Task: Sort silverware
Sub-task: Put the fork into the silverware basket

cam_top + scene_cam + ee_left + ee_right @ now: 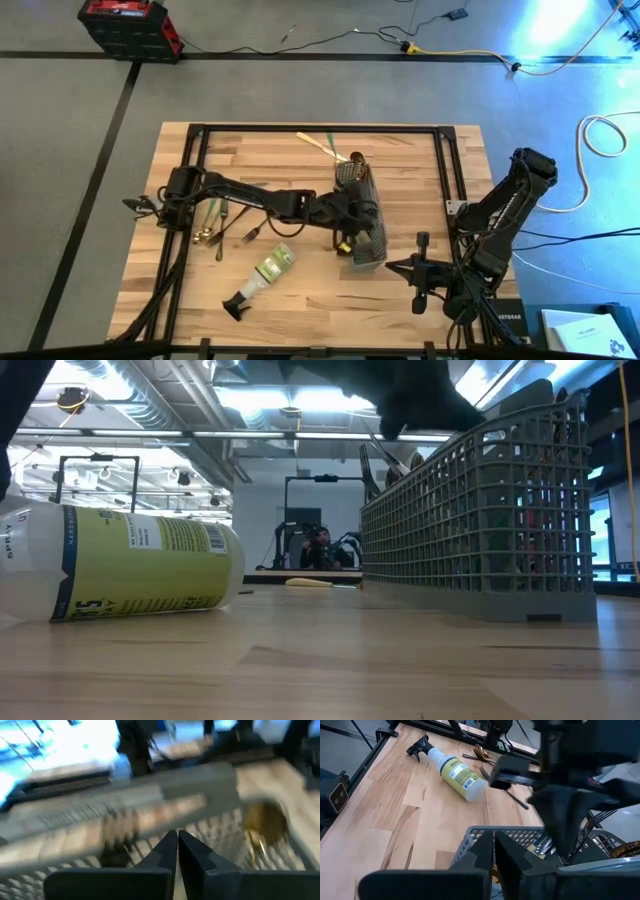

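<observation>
1. Over the grey mesh caddy [362,222] near the middle of the worktop [400,160], the left pincer [177,845] hangs with its two dark fingers pressed together and nothing between them; a gold spoon bowl [265,822] shows just beyond them inside the basket.
2. The right pincer [494,851] is likewise closed and empty. In the high view it [420,272] waits near the front right of the worktop, apart from the caddy.
3. Some silverware already stands in the caddy: gold and dark handles [352,160] poke out at its far end.
4. My judgement is that the sorting is partway. A cluster of forks and spoons [222,225] lies loose on the wood by the left arm's base, and two pale-handled pieces [318,143] lie beyond the caddy.
5. The caddy is rigid plastic lattice, boxy and open-topped. The cutlery is slim, smooth and glossy metal.
6. A clear spray bottle [265,275] with a yellow-green label lies on its side, round and likely to roll. The worktop is pale butcher-block wood.
</observation>
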You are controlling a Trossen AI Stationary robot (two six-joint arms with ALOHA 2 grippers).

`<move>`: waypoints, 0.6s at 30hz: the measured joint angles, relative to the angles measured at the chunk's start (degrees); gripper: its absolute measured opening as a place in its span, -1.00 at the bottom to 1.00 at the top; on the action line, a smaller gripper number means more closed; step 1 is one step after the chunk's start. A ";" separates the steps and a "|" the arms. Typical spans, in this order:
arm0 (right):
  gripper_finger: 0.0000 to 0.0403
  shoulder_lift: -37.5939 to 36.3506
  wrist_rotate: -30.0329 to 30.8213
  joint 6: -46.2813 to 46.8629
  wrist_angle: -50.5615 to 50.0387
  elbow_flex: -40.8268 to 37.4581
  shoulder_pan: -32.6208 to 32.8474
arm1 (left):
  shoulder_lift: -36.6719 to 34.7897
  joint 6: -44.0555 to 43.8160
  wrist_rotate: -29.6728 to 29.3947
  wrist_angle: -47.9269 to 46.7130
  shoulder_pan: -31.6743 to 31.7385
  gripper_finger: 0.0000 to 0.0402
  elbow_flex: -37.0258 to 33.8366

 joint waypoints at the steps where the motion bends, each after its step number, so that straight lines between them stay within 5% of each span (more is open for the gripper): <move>1: -1.00 0.00 0.02 0.00 -0.04 0.00 0.00 | 0.01 -0.62 -0.05 1.28 0.04 -1.00 0.04; 18: -1.00 0.00 0.12 -0.01 -0.14 0.00 0.00 | 1.83 -6.53 -0.21 3.77 -0.61 -1.00 0.09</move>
